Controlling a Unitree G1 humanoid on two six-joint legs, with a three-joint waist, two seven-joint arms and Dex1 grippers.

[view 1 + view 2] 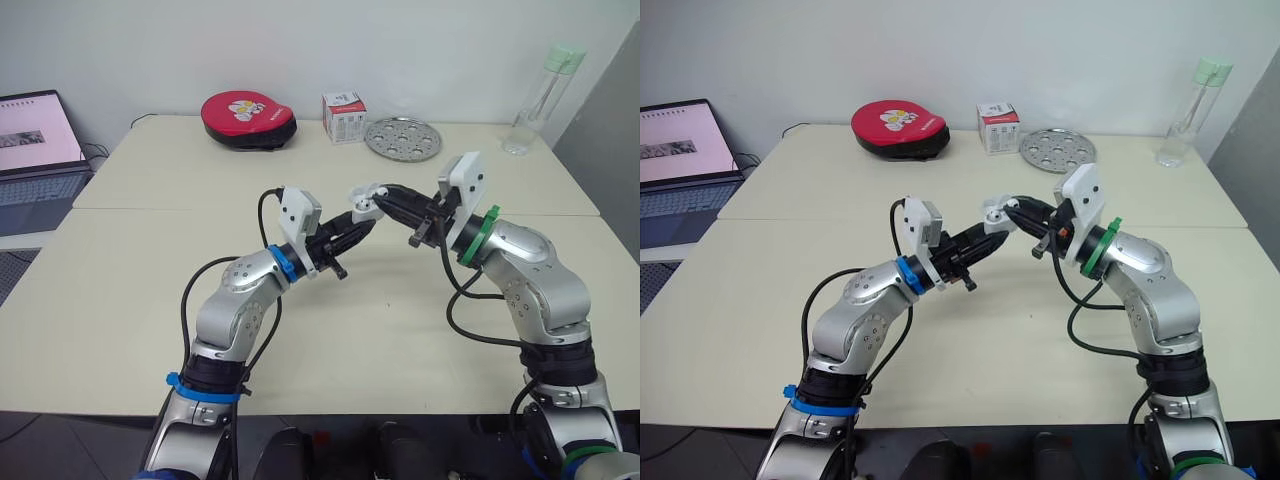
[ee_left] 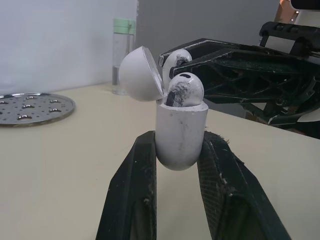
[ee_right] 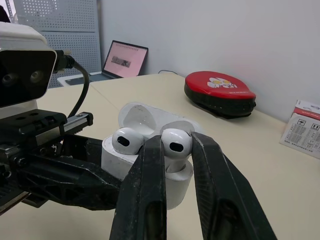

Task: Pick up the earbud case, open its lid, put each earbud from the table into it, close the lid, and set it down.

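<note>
A plain white wall (image 1: 300,50) runs behind the cream worktop (image 1: 120,300), which is made of two tables set edge to edge, with a straight seam (image 1: 150,209) between them. At the right a grey panel (image 1: 610,120) stands beside the worktop's far corner. Along the back edge sit a red round pouch (image 1: 248,119), a small white box (image 1: 344,117), a perforated metal plate (image 1: 402,138) and a clear bottle (image 1: 540,98) with a pale green cap. An open laptop (image 1: 35,160) stands off the left end, above a patch of grey floor (image 1: 12,270). A grey pegboard (image 3: 55,22) stands to the left of the laptop. The light is even and soft.
</note>
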